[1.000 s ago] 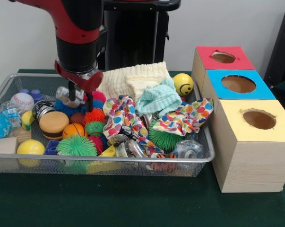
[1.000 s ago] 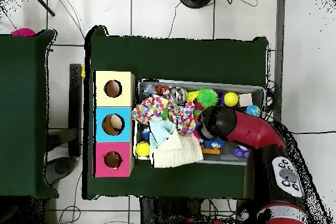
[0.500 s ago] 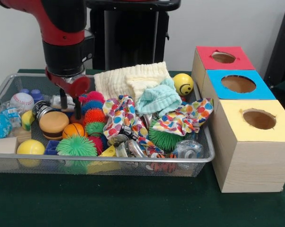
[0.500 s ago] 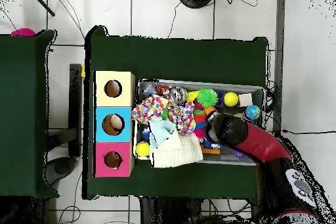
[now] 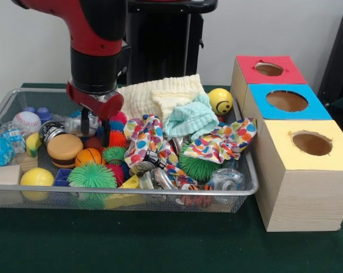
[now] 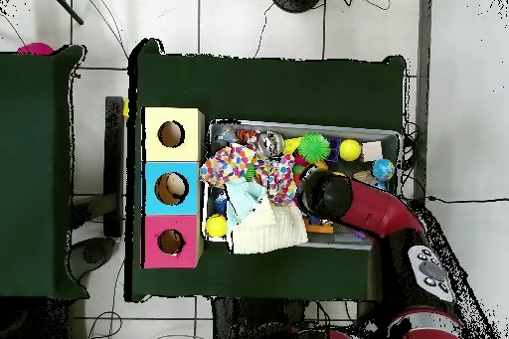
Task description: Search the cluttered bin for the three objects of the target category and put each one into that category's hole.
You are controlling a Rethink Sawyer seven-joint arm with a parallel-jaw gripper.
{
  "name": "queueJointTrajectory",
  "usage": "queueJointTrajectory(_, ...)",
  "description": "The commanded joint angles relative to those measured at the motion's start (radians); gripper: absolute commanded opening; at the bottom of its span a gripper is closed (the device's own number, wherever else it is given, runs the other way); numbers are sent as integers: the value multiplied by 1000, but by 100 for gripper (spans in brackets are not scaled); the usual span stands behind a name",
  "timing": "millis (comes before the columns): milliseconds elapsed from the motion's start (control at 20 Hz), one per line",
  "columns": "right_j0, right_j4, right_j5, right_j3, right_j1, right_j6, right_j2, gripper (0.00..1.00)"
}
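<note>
- The gripper [image 5: 95, 126] hangs low inside the wire bin [image 5: 160, 193], its two dark fingers fully apart and dipped among the toys, gripping nothing that can be seen
- Just beside the bin stand three boxes with holes: the yellow box [image 5: 308, 170] nearest its front corner, the blue box [image 5: 285, 102] behind that, the red box [image 5: 268, 69] furthest back
- In the bin, right under the fingertips, is a brown-red ball; a red spiky ball, a burger toy [image 5: 64, 149] and an orange ball [image 5: 89, 156] lie just beside it
- A green spiky ball [image 5: 91, 176] sits by the bin's front wall
- Cream towels [image 5: 160, 94], a mint cloth [image 5: 189, 119] and a spotted cloth [image 5: 217, 142] pile up in the bin's box-side half
- A smiley ball [image 5: 220, 100] sits in the bin's back corner, near the red box
</note>
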Motion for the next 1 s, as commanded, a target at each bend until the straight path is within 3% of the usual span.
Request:
queueJointTrajectory(50, -84, 42, -89, 119, 60, 85, 196, 100)
queueJointTrajectory(150, -55, 81, -75, 150, 43, 162, 173, 100)
queueJointTrajectory(300, 147, 18, 15, 26, 7, 196, -60, 100)
queueJointTrajectory(350, 166, 29, 48, 19, 1, 206, -79, 100)
queueJointTrajectory(400, 178, 51, 71, 32, -8, 225, -88, 100)
queueJointTrajectory(650, 203, 95, -16, 71, 19, 245, -91, 100)
queueJointTrajectory(1000, 256, 147, -143, 79, 112, 283, -128, 100)
